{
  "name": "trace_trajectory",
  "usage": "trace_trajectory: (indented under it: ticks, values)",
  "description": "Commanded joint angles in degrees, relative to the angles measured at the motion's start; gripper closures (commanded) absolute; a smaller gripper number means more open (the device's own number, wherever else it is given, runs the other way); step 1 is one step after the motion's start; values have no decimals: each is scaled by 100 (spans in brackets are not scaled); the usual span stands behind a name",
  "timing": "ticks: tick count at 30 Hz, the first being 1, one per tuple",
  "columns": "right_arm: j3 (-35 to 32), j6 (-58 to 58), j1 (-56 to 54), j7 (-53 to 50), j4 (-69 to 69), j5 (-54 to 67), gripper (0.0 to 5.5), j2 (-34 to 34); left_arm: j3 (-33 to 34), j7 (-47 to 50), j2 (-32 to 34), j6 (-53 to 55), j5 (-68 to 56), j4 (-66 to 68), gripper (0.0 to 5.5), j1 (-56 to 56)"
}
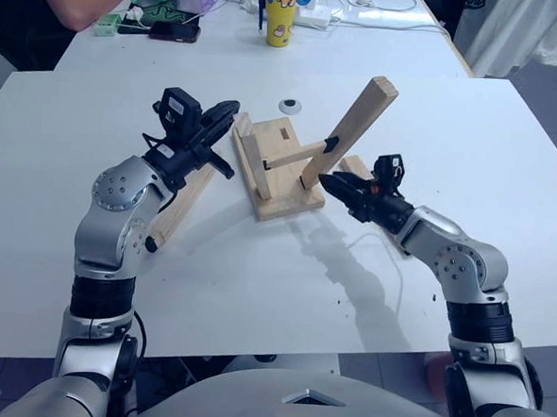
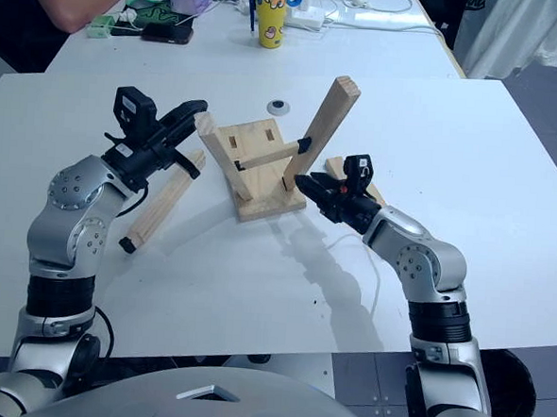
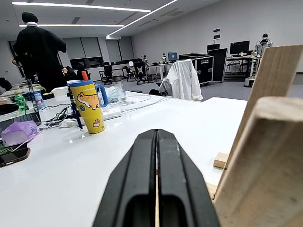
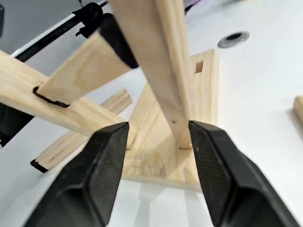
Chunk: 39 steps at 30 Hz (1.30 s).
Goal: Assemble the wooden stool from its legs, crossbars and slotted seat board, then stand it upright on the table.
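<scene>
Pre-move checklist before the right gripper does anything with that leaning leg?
1. Grasp setup: right gripper is open, with its fingertips still short of the tall leg. ok.
2. Leg square to the seat board: the tall leg leans markedly. not ok.
3. Joints: the crossbar meets the tall leg and the short leg, but how deep it sits is unclear. cannot tell.
4. Bracing: left gripper is shut beside the short leg's top; contact is unclear. cannot tell.
5. All parts fitted: a loose leg lies flat on the table under the left arm, and another piece lies by the right arm. not ok.
</scene>
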Motion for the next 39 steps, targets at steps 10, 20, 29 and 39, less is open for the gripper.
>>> trace_trajectory:
  ticks: [10,20,29,39]
  values:
    - [120,-1097,-461,1861,929,-1840,315,-1502,62,114,1,-7,-55,-201,550,197]
    - [-906,-2016,-2392,1068,2226,-2067,371,-724,32,139,-14,-35,-63,-155,550,159]
    - [-2160,-1467,-5089,-298,1210,-107,516,56,38,172,-20,-34,-68,-170,550,182]
    - [-370,1484,-2607,-698,1010,-269,548,274,95,316,-62,32,-101,-420,550,223]
